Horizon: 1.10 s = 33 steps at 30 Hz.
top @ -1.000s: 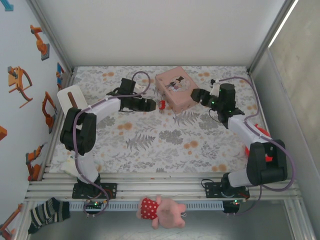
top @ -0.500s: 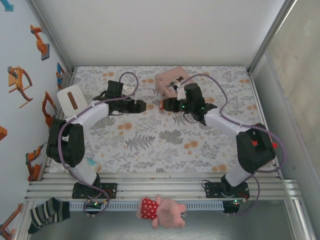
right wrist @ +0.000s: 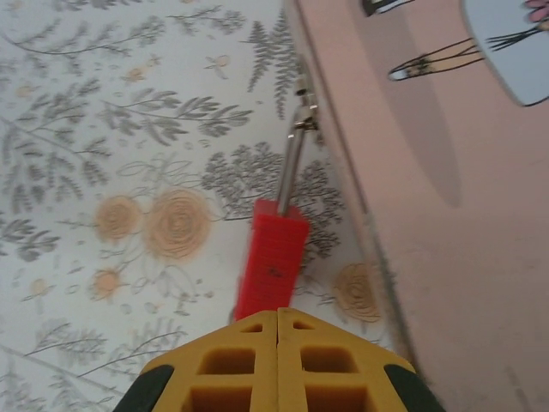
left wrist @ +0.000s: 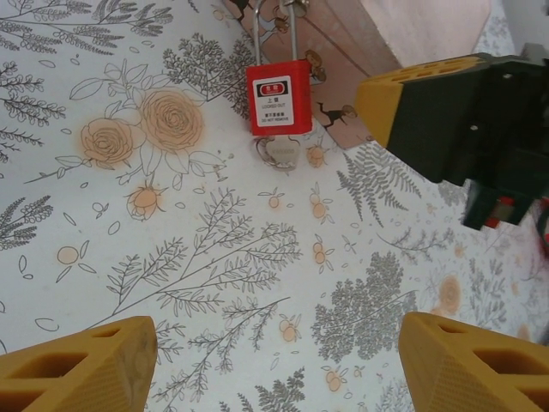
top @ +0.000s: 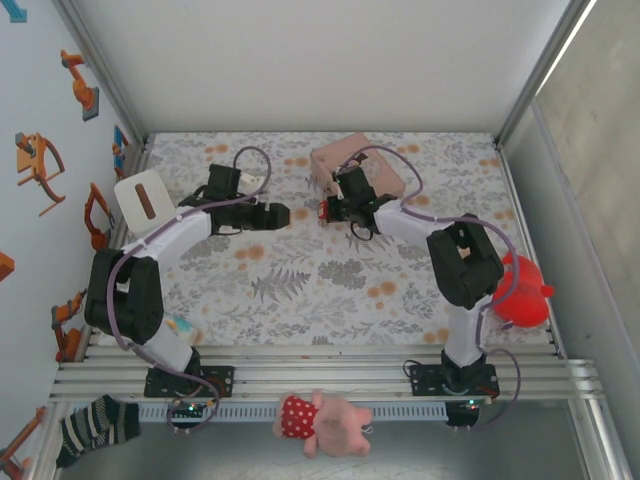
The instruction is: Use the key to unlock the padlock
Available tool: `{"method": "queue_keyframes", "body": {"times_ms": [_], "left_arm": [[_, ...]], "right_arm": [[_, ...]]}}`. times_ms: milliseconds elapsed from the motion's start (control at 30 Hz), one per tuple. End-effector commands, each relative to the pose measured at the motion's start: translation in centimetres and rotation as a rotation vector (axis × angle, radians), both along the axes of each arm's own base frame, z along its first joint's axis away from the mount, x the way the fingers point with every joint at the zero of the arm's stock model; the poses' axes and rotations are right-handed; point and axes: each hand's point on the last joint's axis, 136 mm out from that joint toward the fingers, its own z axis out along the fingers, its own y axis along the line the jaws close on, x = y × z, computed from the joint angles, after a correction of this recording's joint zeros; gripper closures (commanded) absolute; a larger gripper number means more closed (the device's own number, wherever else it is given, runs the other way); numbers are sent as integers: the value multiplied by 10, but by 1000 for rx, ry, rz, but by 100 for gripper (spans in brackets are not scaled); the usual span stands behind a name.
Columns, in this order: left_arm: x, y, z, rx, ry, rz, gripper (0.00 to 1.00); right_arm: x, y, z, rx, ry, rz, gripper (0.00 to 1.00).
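Plainly, the padlock lies on the floral table against the pink box, with a silvery key at its base. Its white label has a red band and small print, perhaps "LOCKED OUT". The left gripper holds its fingers wide apart short of it, while the right gripper has its yellow fingers pressed together at the red body's end.
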Motion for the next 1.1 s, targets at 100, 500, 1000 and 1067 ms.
{"method": "queue_keyframes", "body": {"times_ms": [100,500,1000,1067], "left_arm": [[-10,-3,23,-56,-8,12,24],[-27,7,23,-31,-6,66,23],[-41,0,26,15,-35,66,23],[-44,2,27,18,-41,71,23]], "right_arm": [[18,-26,-22,-181,-8,-107,100],[26,-89,-44,-262,41,-258,100],[13,-90,5,-36,-62,-182,89],[8,-87,10,1,-84,-189,71]]}}
